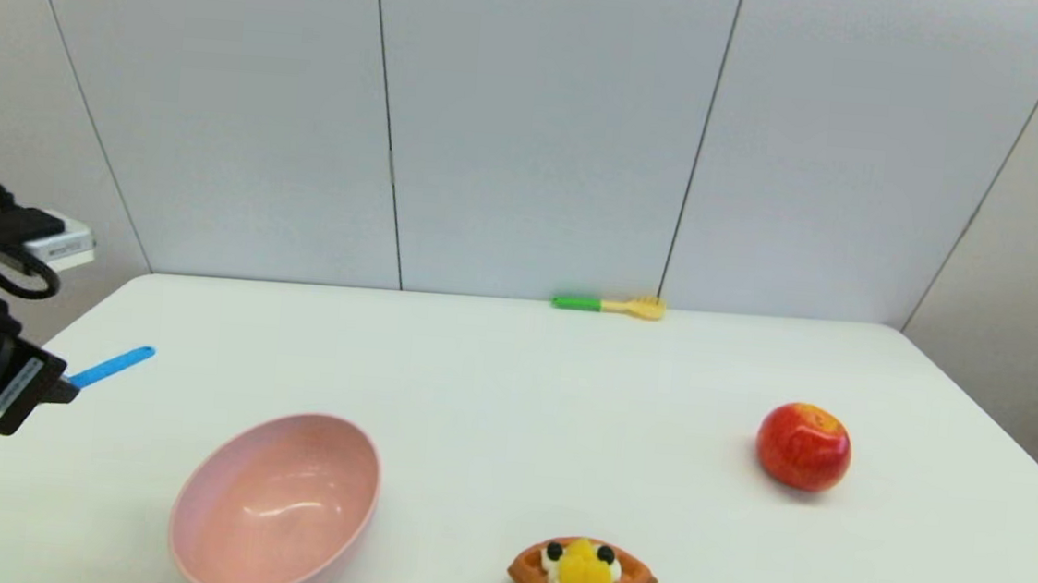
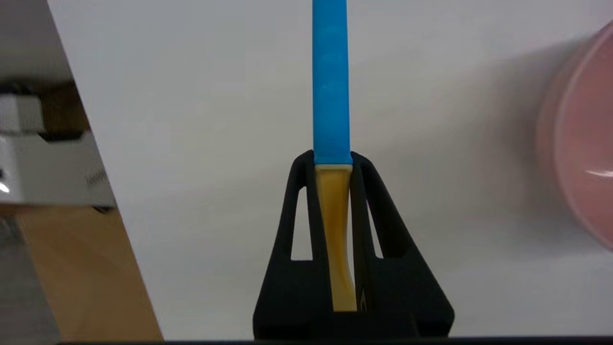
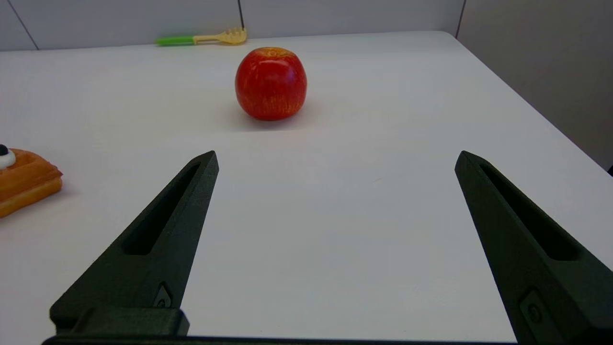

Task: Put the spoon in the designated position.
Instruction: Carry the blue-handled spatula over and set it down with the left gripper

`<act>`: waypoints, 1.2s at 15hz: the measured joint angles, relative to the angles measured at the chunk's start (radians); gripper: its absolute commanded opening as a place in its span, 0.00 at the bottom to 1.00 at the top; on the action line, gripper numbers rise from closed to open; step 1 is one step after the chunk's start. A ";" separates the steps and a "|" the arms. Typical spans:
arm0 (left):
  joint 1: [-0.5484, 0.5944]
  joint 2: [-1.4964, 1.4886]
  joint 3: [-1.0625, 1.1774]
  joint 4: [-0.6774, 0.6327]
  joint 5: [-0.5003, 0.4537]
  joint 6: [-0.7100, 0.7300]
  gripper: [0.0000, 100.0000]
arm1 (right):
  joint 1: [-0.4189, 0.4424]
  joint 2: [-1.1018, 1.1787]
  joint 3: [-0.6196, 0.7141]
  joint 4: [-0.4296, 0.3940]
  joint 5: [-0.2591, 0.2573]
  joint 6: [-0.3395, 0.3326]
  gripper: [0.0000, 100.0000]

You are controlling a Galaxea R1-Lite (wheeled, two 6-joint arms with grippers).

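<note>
Left claw (image 2: pixel 333 160) grips spoon (image 2: pixel 330 81); pink bowl (image 1: pixel 275 504) near.

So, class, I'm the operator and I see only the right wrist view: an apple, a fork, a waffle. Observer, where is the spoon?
Observer: In the left hand, shut on the spoon at the neck.
Operator: Over the table?
Observer: Yes, at the table's left edge, blue handle pointing out ahead of the fingers.
Operator: Anything near it?
Observer: A pink bowl, empty, just to its right.
</note>
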 measured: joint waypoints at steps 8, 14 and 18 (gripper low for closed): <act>0.006 -0.019 0.292 -0.256 -0.061 -0.336 0.00 | 0.000 0.000 0.000 0.000 0.000 0.000 1.00; -0.088 0.033 0.383 -0.464 -0.065 -0.467 0.00 | 0.000 0.000 0.000 0.000 0.000 0.000 1.00; -0.116 0.080 0.431 -0.524 -0.063 -0.467 0.00 | 0.000 0.000 0.000 0.000 0.000 0.000 1.00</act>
